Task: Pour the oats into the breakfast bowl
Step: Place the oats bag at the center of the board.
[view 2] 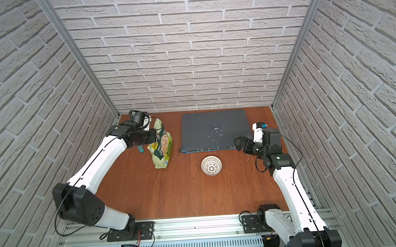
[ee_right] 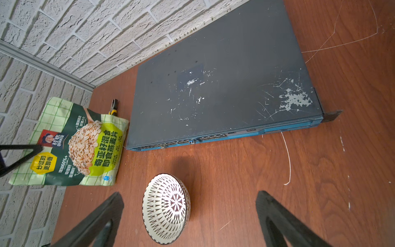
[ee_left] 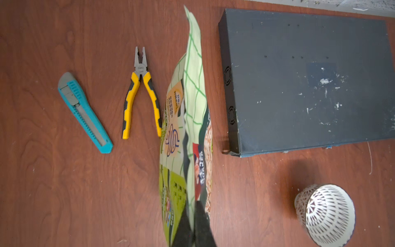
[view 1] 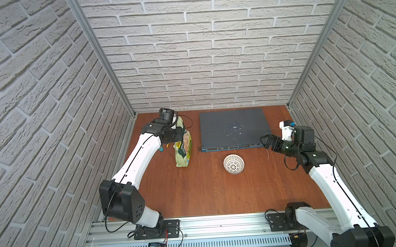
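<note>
The left tool (ee_left: 195,224) is pinched shut on the top edge of the green pouch of oats (view 1: 183,146). The pouch stands up tall near the back left corner of the counter (view 1: 197,195). The white bowl (view 1: 233,164) sits apart from it, nearer the right edge, in front of a flat dark box (view 1: 233,126). The right tool (ee_right: 190,195) hangs near the bowl, jaws wide apart, holding nothing. Pliers (ee_left: 141,96) and a blue cutter (ee_left: 84,113) lie beside the pouch.

Oats pouch (view 1: 183,149) and breakfast bowl (view 1: 234,164), well apart.
I see the pale green pouch standing on edge, oat picture toward the bowl; the white lattice bowl sits upright to its right.
</note>
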